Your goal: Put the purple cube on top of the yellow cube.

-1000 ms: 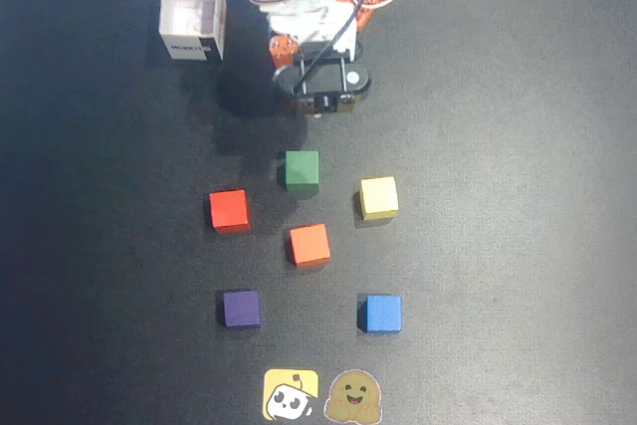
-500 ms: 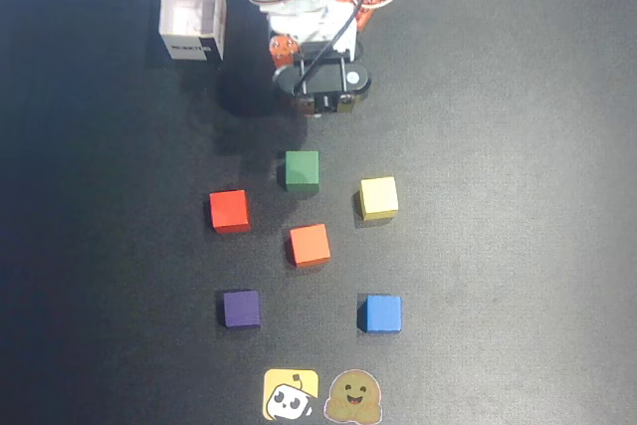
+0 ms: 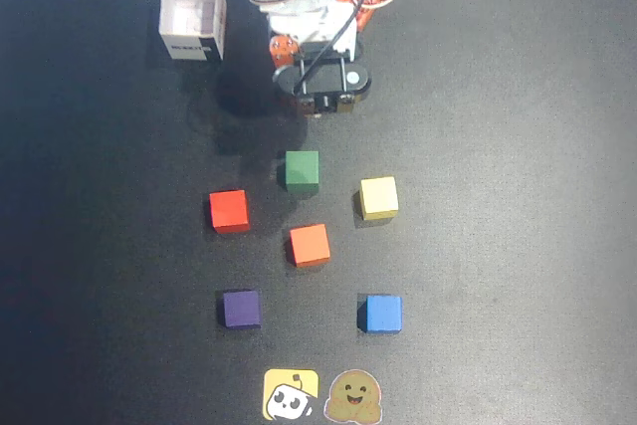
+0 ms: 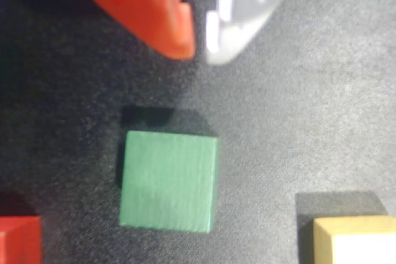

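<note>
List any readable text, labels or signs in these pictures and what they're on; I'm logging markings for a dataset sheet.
White box: a dark label strip on its front wall, lettering too small and blurred to read.
Yellow sticker: cartoon face only, no words.
Brown sticker: smiling face only, no words.
Cubes: none carry text.

Pincer (image 4: 201, 44) tips (orange and grey, nearly together, empty) above green cube (image 4: 168, 180), yellow cube (image 4: 359, 240) lower right.

Open worktop (image 3: 518, 146) runs along the left and right edges in the overhead view. Mid-worktop, the green cube (image 3: 302, 170), red cube (image 3: 229, 210) and orange cube (image 3: 310, 244) crowd the way; bare gaps separate them.
</note>
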Robot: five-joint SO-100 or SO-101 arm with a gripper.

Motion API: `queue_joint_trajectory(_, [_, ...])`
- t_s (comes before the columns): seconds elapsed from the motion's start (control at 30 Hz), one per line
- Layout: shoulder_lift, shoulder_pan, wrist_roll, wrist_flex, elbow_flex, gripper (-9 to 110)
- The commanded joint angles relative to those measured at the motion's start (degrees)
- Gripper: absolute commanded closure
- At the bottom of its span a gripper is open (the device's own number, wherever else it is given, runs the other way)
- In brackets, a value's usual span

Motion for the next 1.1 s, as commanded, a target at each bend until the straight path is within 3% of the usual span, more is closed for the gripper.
queue_joint_trajectory(0.0, [0.6,-0.1,0.3,0.1,-0.4,101])
queue_joint_trajectory(0.53, [0.5,0.1,0.3,0.1,-0.4,101])
queue_joint_trajectory(0.63, [0.5,0.0,4.3,-2.0,-0.4,101])
queue_joint_trajectory(0.77, [0.4,-0.4,3.9,-3.6,-1.8,95])
queue_joint_trajectory(0.9, [-15.0,-1.3,6.5,-8.2,-9.5,89])
queue_joint_trajectory(1.07, [-43.9,-0.9,6.6,-7.0,-30.7,84])
